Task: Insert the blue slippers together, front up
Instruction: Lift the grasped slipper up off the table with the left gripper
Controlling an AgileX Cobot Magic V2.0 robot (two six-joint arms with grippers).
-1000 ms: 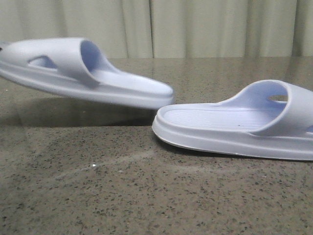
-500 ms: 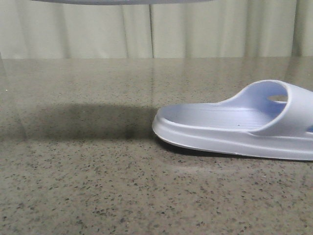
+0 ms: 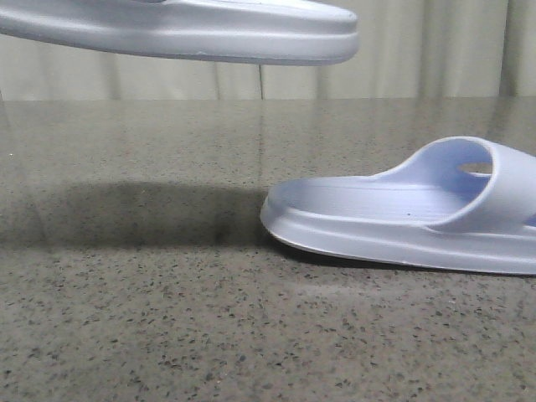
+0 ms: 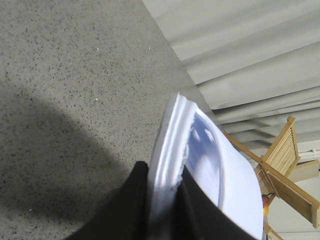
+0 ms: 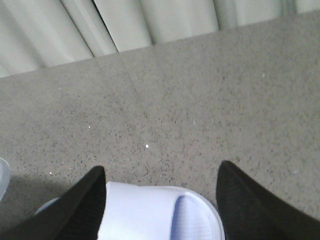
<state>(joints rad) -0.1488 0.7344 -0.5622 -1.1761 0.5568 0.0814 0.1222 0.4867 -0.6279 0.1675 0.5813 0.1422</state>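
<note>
One pale blue slipper (image 3: 184,29) hangs high above the speckled table at the top left of the front view, its sole side showing. My left gripper (image 4: 162,172) is shut on that slipper's sole edge (image 4: 172,145); the strap (image 4: 235,190) shows beside one finger. The second blue slipper (image 3: 410,222) lies flat on the table at the right, strap to the right, footbed up. My right gripper (image 5: 161,172) is open with its fingers spread either side of this slipper (image 5: 160,212), above it. Neither gripper shows in the front view.
The speckled grey stone table (image 3: 167,318) fills the scene, with a pale curtain (image 3: 402,50) behind it. A wooden folding frame (image 4: 287,165) stands beyond the table edge in the left wrist view. A dark shadow (image 3: 142,213) lies under the raised slipper.
The held slipper rose from just above the table to the top of the front view, then came down slightly and shifted left. The slipper on the table has not moved.
</note>
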